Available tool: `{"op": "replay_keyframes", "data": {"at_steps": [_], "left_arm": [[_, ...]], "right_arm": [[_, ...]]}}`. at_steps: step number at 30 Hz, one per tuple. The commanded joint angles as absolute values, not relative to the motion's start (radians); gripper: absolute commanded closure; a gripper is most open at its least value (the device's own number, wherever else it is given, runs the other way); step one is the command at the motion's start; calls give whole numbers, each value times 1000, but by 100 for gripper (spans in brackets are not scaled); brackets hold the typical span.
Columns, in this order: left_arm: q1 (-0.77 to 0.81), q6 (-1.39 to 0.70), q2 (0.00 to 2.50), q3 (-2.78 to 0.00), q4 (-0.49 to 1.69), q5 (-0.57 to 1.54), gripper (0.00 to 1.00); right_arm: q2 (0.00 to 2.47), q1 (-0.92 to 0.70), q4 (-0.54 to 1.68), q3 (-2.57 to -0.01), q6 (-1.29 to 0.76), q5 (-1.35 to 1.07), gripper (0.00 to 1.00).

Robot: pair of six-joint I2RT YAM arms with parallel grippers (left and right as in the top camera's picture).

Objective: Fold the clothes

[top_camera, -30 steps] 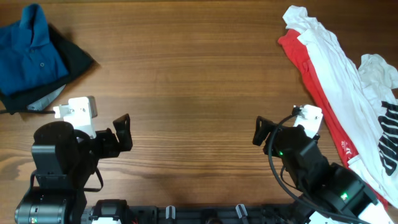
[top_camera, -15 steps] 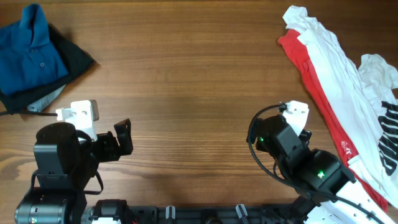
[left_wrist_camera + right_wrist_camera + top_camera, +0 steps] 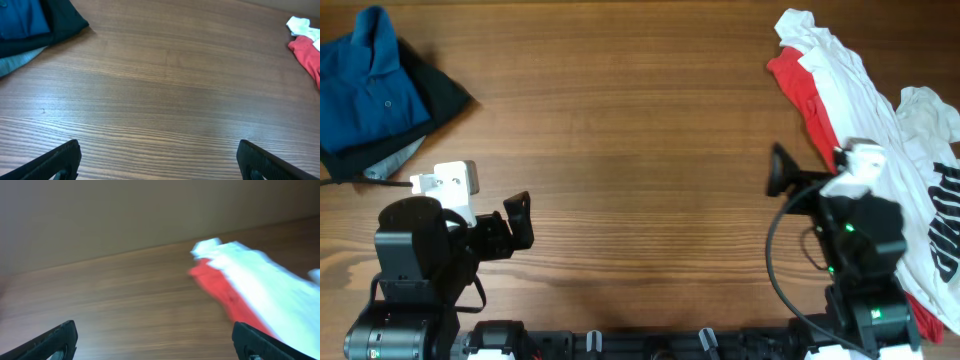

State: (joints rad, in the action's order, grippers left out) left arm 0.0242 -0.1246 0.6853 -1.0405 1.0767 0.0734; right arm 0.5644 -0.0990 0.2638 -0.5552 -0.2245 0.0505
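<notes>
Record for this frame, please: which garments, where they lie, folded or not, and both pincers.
left stack: blue polo shirt on a dark garment, compact, far left of table
right heap: white T-shirt over red T-shirt, loose, unfolded
left pincer: open, empty, over bare wood
right pincer: open, empty, facing the red and white shirts
contact with cloth: none

- The left arm [image 3: 415,250] stands at the near left. Its left gripper [image 3: 518,222] points to the right, with jaws wide apart and nothing between them.
- The right arm [image 3: 860,250] stands at the near right. Its right gripper [image 3: 788,178] points far and left, jaws wide apart, also empty.
- Both grippers hang above the surface [image 3: 640,150], well apart.
</notes>
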Motion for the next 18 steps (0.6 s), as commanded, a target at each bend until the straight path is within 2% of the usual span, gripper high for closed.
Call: {"op": "replay_keyframes", "data": {"at_steps": [1,18], "left_arm": [[24,-116,680,-1038,1075,62,0],[24,-116,680,-1038,1075,62,0]], "right_arm": [[467,-11,209,-455,-130,-56,0],[20,-2,-165,-14,-134,-39,0]]}}
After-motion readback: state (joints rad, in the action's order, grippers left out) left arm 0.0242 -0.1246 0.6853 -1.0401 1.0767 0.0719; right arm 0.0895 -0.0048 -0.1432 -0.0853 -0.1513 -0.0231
